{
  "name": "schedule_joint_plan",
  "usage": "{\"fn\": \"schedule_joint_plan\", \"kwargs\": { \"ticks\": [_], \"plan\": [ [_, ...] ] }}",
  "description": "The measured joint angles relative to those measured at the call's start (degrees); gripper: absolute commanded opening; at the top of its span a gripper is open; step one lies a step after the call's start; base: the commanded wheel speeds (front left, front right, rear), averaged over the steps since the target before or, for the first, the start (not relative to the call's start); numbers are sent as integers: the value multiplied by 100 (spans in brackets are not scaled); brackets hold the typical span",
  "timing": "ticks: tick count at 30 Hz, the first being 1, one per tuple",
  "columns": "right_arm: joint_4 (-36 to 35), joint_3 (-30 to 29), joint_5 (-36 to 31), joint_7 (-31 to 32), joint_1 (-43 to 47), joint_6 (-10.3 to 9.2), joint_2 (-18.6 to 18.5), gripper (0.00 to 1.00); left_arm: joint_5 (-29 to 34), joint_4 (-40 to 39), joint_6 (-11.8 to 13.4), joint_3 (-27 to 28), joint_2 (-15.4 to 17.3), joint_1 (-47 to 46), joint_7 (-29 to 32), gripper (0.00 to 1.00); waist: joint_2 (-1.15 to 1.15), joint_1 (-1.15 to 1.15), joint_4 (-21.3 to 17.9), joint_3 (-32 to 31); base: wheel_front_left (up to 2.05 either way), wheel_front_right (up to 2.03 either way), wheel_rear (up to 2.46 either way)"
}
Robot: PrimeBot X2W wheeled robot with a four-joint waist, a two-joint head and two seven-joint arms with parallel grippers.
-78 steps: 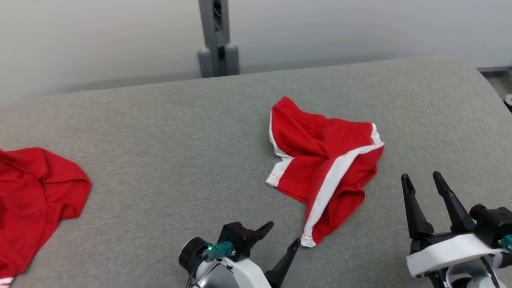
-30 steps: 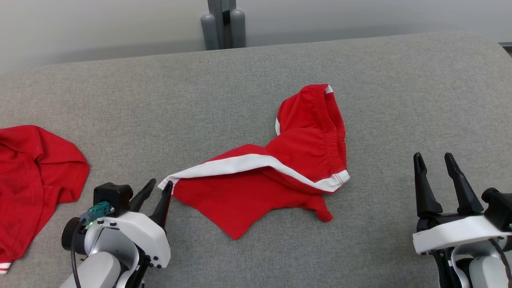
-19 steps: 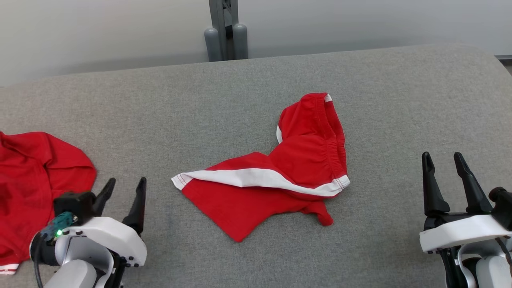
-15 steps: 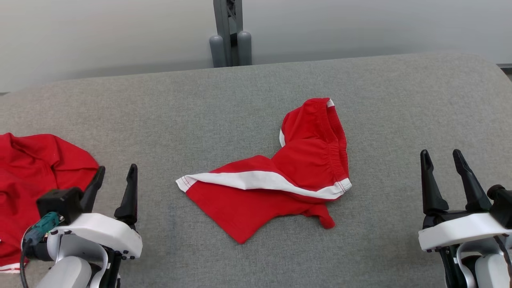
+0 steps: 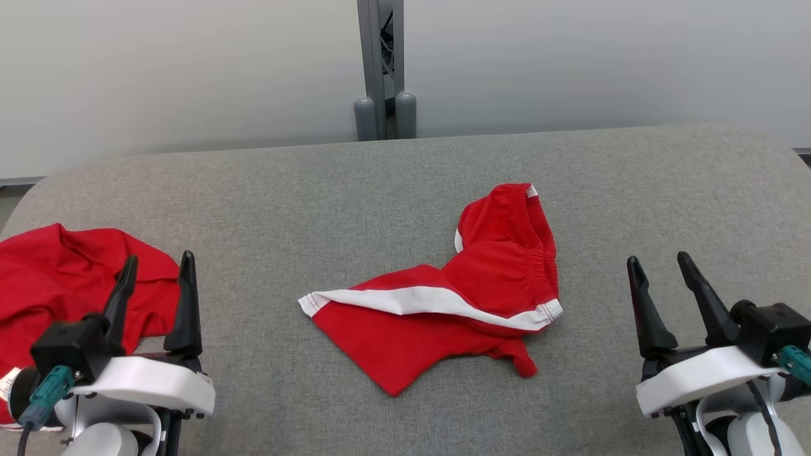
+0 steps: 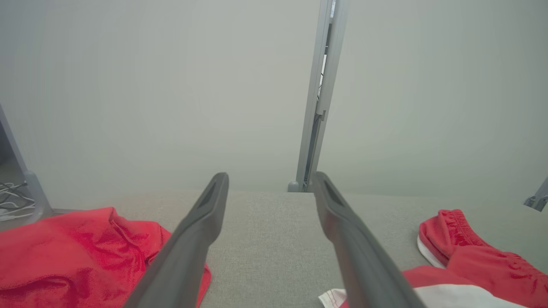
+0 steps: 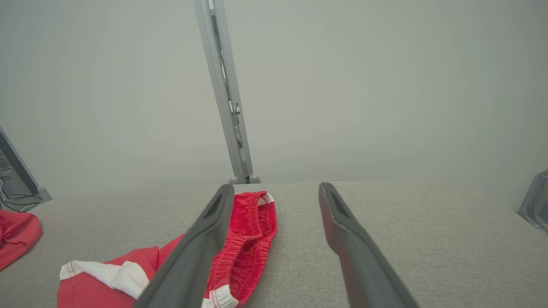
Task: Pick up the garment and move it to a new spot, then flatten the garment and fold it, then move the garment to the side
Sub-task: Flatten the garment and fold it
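The garment (image 5: pixel 456 301), red shorts with white trim, lies crumpled in the middle of the grey table (image 5: pixel 355 190), a white-edged leg stretched out to the left. It also shows in the left wrist view as the garment (image 6: pixel 466 256) at the lower right, and in the right wrist view as the garment (image 7: pixel 248 239) at the lower left. My left gripper (image 5: pixel 157 266) stands open at the lower left, well apart from it. At the lower right my right gripper (image 5: pixel 659 263) is open too, with nothing between its fingers.
A second red garment (image 5: pixel 70 285) lies bunched at the table's left edge, just behind my left gripper, also seen as the red cloth (image 6: pixel 85 256). A grey post (image 5: pixel 380 69) stands against the pale wall behind the table.
My left gripper let go of the shorts' white-trimmed corner, opened and drew back to the left. The shorts stayed put. The head camera tilted up, so the whole picture shifted down.
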Motion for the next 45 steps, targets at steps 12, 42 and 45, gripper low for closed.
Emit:
{"fn": "schedule_joint_plan", "kwargs": {
  "ticks": [12, 42, 45],
  "plan": [
    [102, -32, 153, 53, 506, 0, -1, 100, 254, -300, 410, -175, 212, 628, 155, 100, 0, 0, 63, -178, 0, 0, 0],
    [58, 758, -248, 968, 286, 0, -107, 100, -372, 417, -777, -1263, -79, -292, 1940, 100, 0, 0, 45, 291, 0, 0, 0],
    [130, 938, -248, 1023, 47, 0, -229, 100, -411, 764, -993, -1329, -196, -644, 2035, 100, 0, 0, 43, 502, 0, 0, 0]
  ]
}}
